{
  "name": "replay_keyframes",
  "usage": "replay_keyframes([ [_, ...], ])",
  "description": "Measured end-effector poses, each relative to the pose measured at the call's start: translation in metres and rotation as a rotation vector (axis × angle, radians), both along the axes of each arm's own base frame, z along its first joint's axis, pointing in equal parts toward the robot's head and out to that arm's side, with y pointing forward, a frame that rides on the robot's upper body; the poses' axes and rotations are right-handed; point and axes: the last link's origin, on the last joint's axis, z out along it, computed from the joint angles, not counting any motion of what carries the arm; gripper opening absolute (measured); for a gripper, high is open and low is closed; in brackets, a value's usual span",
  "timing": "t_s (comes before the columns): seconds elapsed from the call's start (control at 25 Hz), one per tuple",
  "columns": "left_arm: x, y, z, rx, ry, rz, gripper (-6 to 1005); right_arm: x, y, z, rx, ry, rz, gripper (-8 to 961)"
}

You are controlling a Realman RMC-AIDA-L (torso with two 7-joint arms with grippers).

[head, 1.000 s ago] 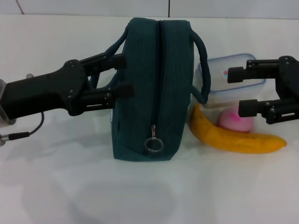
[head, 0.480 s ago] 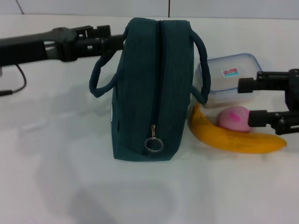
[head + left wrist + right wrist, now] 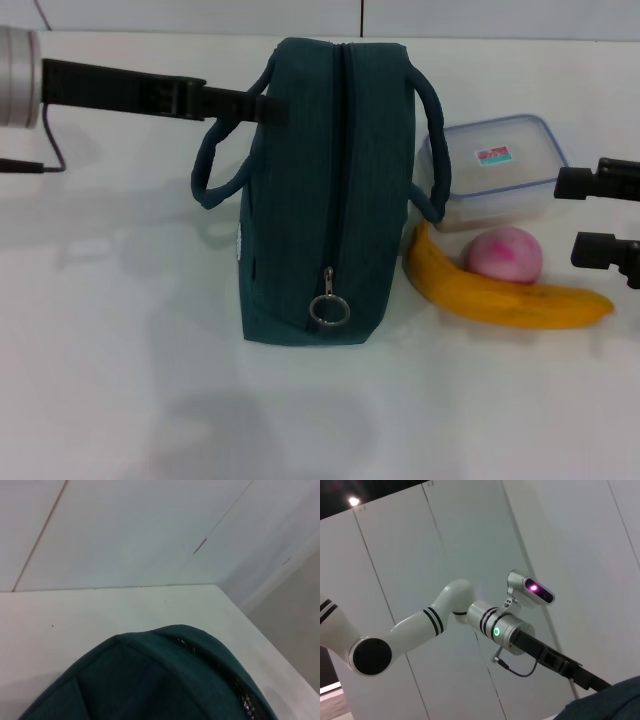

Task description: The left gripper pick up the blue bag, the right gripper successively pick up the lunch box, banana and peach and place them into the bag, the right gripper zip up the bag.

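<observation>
Your left gripper (image 3: 262,105) has swung down and away from the near-left side of the blue bag (image 3: 325,190), where a second ago it sat with both fingers against the fabric; now its arm reaches in flat from the far left, and its tip sits at the bag's far-left corner, right by the top of the left handle (image 3: 222,150). You cannot tell from the head view whether its fingers are spread or pinching the strap, because they show as one dark bar edge-on, and the left wrist view shows only the bag's fabric and zip. The bag stands upright in the middle of the table (image 3: 120,380), unzipped with the ring pull (image 3: 328,311) at its near end. Your right gripper (image 3: 608,215) has backed off to the right edge, fingers spread and empty. That leaves the lunch box (image 3: 497,175), the peach (image 3: 505,254) and the banana (image 3: 505,295) in full view, clustered just right of the bag. I'd judge you are lining up on the handle for the lift, so the bag is not yet picked up.
</observation>
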Motion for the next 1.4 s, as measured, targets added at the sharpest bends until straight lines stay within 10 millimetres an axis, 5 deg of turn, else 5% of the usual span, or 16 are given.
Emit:
replay_keyframes([
  [0.68,0.017,0.02,-0.02,-0.028,0.13,0.055,824,0.024,-0.009,-0.004,0.01,0.036,-0.092,754],
  [1.12,0.018,0.018,-0.024,-0.047,0.149,0.044,391,0.056,-0.002,-0.014,0.11,0.061,-0.336,754],
  [1.4,0.016,0.018,-0.023,-0.045,0.15,0.049,169,0.094,0.007,-0.01,0.233,0.221,-0.692,754],
])
